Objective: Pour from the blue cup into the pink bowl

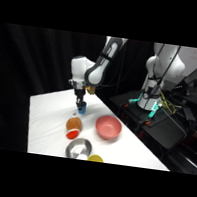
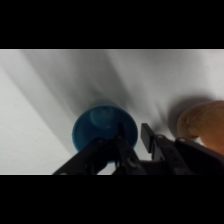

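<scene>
Presently catalogued: small bright blue cylindrical cup, standing upright on the white table, directly beneath the two-finger gripper. In the wrist view the blue cup is seen from above, with one black finger over its rim and the other outside its wall; the gripper appears set about the rim, though whether the fingers are clamped on it or slack cannot be told. The cup's interior is seen only as blue; contents cannot be made out.

Wide matte pinkish-red bowl: placed near the cup, toward the camera and to the picture's right of it; no contents are visible.

Brown and red rounded object: lying just in front of the cup.

Shiny silver metal bowl: beyond that object from the cup, at the table's near edge, beside a yellow item.

Progress is judged early: the cup is not yet lifted; lifting, carrying to the pink bowl and tipping remain.
</scene>
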### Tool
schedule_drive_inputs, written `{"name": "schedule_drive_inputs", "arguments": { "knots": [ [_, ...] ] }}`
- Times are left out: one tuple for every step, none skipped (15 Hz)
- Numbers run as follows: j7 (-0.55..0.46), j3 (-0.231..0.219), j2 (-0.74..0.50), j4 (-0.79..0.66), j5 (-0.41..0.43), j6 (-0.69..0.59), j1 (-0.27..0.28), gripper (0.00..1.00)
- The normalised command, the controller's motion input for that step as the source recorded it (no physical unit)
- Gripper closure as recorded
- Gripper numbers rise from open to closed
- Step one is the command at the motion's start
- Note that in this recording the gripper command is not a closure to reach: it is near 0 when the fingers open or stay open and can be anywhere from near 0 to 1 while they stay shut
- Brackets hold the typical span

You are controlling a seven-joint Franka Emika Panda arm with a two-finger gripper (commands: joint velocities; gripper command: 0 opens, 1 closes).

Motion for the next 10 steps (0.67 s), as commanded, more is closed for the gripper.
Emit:
{"name": "schedule_drive_inputs", "arguments": {
  "knots": [
    [0.04,0.014,0.02,0.08,0.1,0.09,-0.012,0.87],
    [0.01,0.033,-0.01,0.06,0.131,0.08,-0.033,0.56],
    [-0.01,0.034,-0.04,0.04,0.146,0.07,-0.047,0.18],
    [-0.05,0.051,-0.05,0.03,0.175,0.05,-0.067,0.0],
    [-0.05,0.05,-0.08,0.01,0.18,0.02,-0.073,0.01],
    [0.01,-0.004,-0.14,-0.01,0.107,-0.01,-0.031,0.01],
    [0.09,-0.077,-0.25,-0.04,-0.005,-0.11,0.036,0.02],
    [0.15,-0.145,-0.43,-0.1,-0.131,-0.21,0.11,0.03],
    [0.22,-0.2,-0.53,-0.14,-0.234,-0.26,0.169,0.03],
    [0.3,-0.261,-0.66,-0.15,-0.377,-0.39,0.243,0.03]
  ]
}}
